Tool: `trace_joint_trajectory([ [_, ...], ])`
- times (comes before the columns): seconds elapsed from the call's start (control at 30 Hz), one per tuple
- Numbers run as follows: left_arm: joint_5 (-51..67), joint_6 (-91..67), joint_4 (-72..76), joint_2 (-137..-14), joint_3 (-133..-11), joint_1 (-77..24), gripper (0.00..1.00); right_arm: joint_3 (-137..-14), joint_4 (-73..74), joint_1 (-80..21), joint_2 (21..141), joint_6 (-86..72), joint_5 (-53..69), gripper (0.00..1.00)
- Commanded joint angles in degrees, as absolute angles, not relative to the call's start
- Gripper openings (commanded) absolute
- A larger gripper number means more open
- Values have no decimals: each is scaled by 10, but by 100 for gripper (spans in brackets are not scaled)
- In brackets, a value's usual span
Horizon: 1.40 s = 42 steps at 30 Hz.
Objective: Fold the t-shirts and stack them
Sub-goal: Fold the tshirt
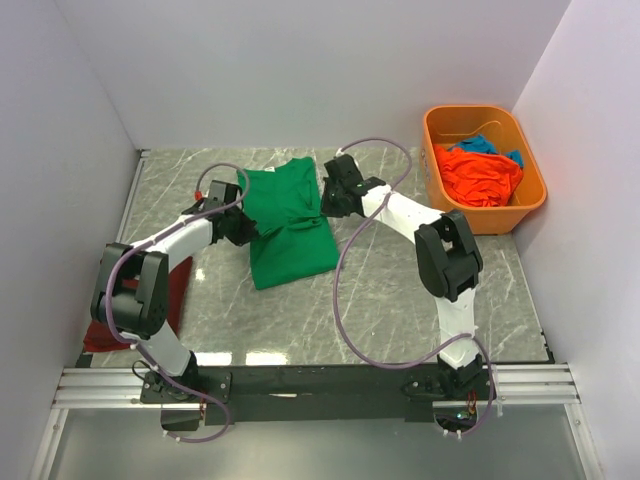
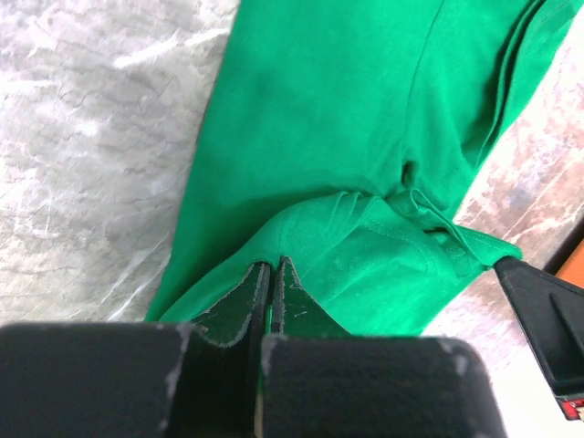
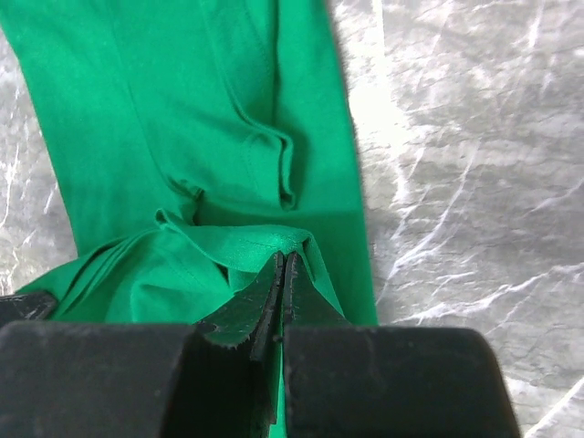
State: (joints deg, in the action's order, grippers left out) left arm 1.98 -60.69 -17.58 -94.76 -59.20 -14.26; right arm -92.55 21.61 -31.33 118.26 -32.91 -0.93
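This looks like a lab's robot test cell: plain white walls (image 1: 300,70) box in a marble-patterned table (image 1: 390,300) on three sides. A left arm (image 1: 170,240) and a right arm (image 1: 440,255), trailing loose cables (image 1: 340,300), are bolted to an aluminium rail (image 1: 320,385) at its near edge.

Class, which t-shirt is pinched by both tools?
The green t-shirt, gripped by left tool and right tool. The orange t-shirt and blue t-shirt lie in the tub; the dark red t-shirt lies apart.
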Motion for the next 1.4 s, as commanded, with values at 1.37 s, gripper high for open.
trace_joint_trajectory([
  [1.37,78,-590,-72,-1008,-638,-68,40,-1045,228,-258,1246,-297,52,32],
])
